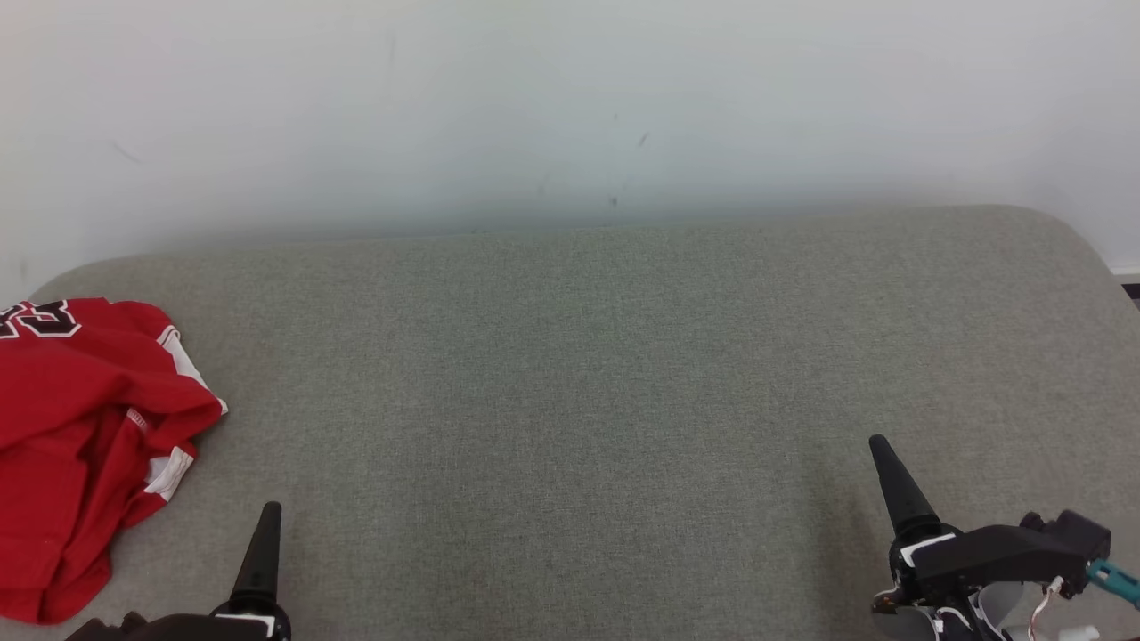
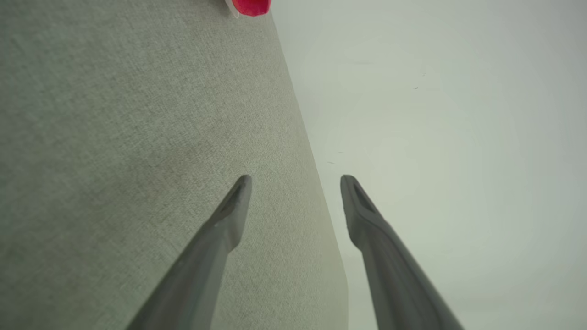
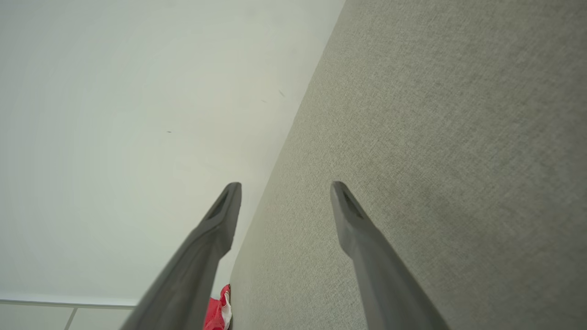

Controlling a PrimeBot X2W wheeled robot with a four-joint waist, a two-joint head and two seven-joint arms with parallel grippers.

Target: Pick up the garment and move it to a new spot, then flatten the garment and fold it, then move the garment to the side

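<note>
Left gripper (image 2: pixel 296 176): fingers spread wide, empty, low over cushion (image 1: pixel 570 401).
Right gripper (image 3: pixel 285 183): likewise wide apart, empty.
Garment (image 1: pixel 80 445): crumpled red jersey at cushion's left edge, near left gripper.
Open room: bare grey fabric back to the wall (image 1: pixel 570 107).
Head view: jersey's numerals, white trim.

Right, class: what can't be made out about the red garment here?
Head view: left edge cuts off the red garment and part of its number; crumpling hides its shape.
Left wrist view: top edge leaves a scrap.
Right wrist view: a finger of the right gripper and the bottom edge hide most.
</note>
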